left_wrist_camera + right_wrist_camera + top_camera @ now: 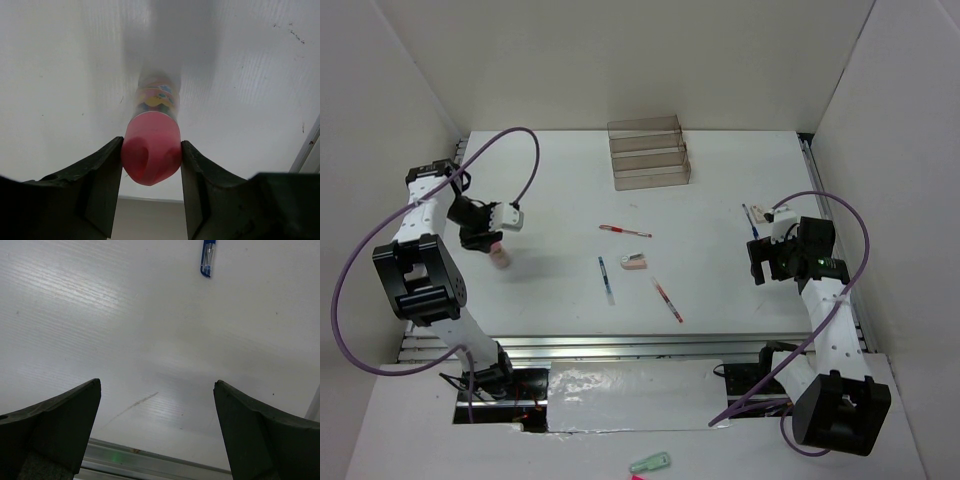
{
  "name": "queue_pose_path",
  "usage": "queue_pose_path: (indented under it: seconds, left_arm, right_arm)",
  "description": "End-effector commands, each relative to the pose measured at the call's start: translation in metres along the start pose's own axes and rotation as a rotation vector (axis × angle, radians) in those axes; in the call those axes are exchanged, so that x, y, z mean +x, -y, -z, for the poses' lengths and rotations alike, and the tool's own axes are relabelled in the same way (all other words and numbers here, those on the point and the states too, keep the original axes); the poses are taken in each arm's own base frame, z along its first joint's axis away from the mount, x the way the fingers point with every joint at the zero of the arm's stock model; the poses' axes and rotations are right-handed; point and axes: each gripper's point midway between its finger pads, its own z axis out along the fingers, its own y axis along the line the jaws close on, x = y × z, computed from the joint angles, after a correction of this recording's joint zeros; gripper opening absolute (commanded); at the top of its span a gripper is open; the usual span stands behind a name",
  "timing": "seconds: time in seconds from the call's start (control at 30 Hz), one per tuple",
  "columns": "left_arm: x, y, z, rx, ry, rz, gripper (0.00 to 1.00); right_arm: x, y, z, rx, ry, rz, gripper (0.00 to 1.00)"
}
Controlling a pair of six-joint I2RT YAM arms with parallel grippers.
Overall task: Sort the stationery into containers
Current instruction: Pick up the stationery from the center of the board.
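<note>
White table (740,200), three-step smoky organiser (650,180) at back

Item 1: pink-ended glue stick, clamped in the left end effector (151,144). Its far end blurs, and we cannot read the sleeve print.
Item 2: blue pen (207,257), cut by the top edge; we see one end only.
Item 3: right end effector (156,383), finger bases cropped below.
Item 4: pink sliver (638,477) at the overhead view's bottom edge; we cannot identify it.
</note>
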Motion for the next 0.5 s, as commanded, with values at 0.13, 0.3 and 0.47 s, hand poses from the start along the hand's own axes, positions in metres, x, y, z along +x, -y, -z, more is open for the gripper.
queue_pose_path:
  seconds: [0.13,0.3,0.47]
  left_arm:
    - [-0.044,0.008,0.018,-0.050,0.155,0.050,0.13]
    - [-0.097,-0.035,0.062,-0.197,0.360,0.261,0.00]
    - [-0.158,-0.097,0.102,-0.282,0.604,0.529,0.00]
  right_arm:
    - [-0.009,0.001,-0.002,0.003,0.026,0.010,1.00]
    - [-0.011,-0.001,-0.004,-0.013,0.024,-0.004,1.00]
    - [-0.016,-0.006,-0.006,-0.037,0.024,-0.013,1.00]
